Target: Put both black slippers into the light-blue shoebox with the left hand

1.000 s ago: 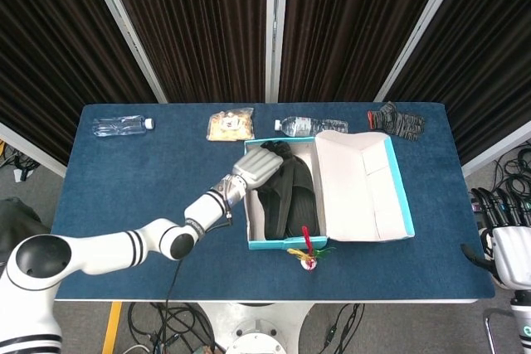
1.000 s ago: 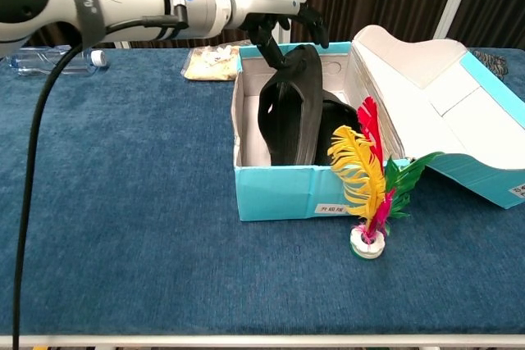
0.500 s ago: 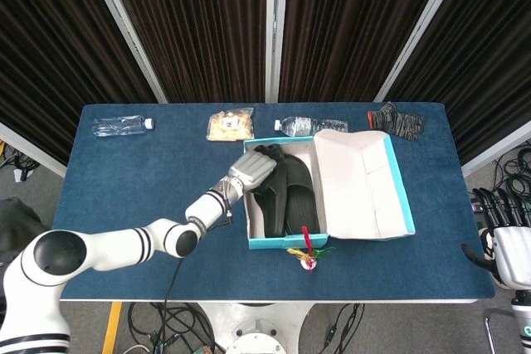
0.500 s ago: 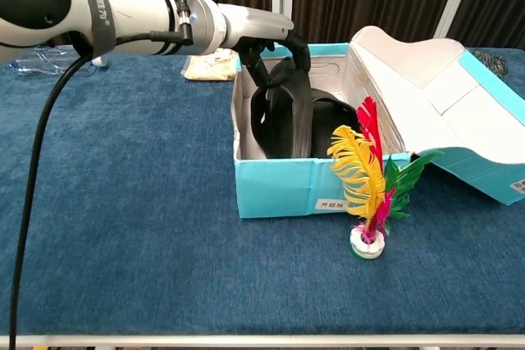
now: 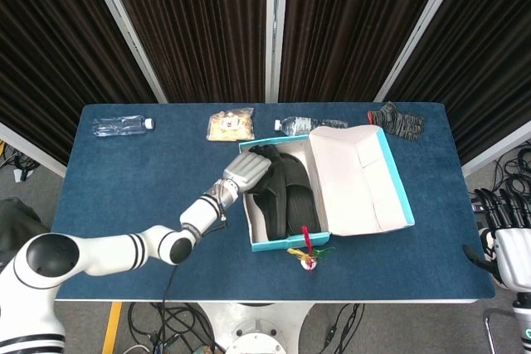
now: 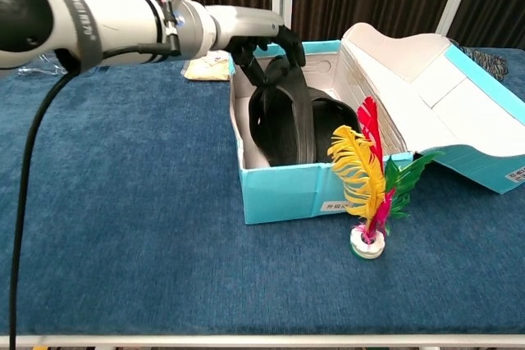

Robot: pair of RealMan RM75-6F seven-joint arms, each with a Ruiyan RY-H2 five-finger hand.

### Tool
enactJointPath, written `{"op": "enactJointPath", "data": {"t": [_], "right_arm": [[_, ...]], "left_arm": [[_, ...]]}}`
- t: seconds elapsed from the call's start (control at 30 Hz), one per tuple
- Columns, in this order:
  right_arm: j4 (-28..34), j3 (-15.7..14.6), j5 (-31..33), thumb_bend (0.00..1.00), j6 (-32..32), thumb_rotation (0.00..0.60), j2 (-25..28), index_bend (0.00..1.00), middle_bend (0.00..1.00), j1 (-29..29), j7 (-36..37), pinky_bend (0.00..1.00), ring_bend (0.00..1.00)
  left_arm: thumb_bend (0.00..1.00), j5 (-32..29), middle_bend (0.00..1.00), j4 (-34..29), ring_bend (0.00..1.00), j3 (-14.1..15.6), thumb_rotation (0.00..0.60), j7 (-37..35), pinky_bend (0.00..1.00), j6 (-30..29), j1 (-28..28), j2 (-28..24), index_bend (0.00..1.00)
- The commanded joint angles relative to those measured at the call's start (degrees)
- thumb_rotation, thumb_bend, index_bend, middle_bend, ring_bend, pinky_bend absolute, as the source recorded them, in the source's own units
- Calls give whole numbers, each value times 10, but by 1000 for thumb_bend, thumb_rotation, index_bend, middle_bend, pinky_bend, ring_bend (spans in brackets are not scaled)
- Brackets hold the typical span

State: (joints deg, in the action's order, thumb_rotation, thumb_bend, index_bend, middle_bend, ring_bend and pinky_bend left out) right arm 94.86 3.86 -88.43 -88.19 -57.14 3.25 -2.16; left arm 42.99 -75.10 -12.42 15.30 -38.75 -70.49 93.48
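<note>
The light-blue shoebox (image 5: 280,244) (image 6: 287,194) stands open at the table's middle, its lid (image 5: 358,178) flung to the right. Both black slippers are inside. One slipper (image 5: 296,192) (image 6: 335,119) lies flat on the right. The other slipper (image 5: 267,196) (image 6: 280,116) leans on edge against the box's left wall. My left hand (image 5: 246,169) (image 6: 261,34) sits over the far-left corner of the box, its dark fingers (image 6: 271,45) curled around that slipper's upper end. My right hand (image 5: 503,234) hangs off the table's right edge, fingers apart and holding nothing.
A feather shuttlecock (image 5: 307,256) (image 6: 368,194) stands right in front of the box. Along the far edge lie a water bottle (image 5: 122,125), a snack bag (image 5: 231,124) (image 6: 207,65), a second bottle (image 5: 303,126) and a dark glove (image 5: 397,120).
The left hand lowered the raised slipper down into the box, where it now leans on the left wall. The box turned slightly and shifted. The right hand stayed put.
</note>
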Motion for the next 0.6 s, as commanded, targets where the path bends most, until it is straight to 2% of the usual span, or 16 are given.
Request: {"op": "enactJointPath", "data": {"t": [0.03,0.17,0.27,0.4,0.6], "right_arm": [[-1,0,1,77,-1,600,0,0,97,-1,2,51,0],[-5,0,4,77,-1,600,0,0,97,-3,9,51,0],[-10,1,14,77,1,600,-2,0,98,-6,20,51,0],[-27,2,32,78,15,600,-7,0,99,-6,52,52,0],[-52,4,46,92,38,600,-23,0,99,0,76,56,0]], "left_arm": [[585,73,165,-50,0,-19,600,-54,106,-53,46,-41,204],[566,135,165,-89,0,-17,600,-100,105,-104,97,-89,204],[540,172,165,-105,0,-3,600,-130,105,-152,146,-126,204],[500,198,165,-95,0,26,600,-151,106,-240,228,-155,204],[407,224,165,-67,0,73,600,-177,105,-362,352,-171,204]]}}
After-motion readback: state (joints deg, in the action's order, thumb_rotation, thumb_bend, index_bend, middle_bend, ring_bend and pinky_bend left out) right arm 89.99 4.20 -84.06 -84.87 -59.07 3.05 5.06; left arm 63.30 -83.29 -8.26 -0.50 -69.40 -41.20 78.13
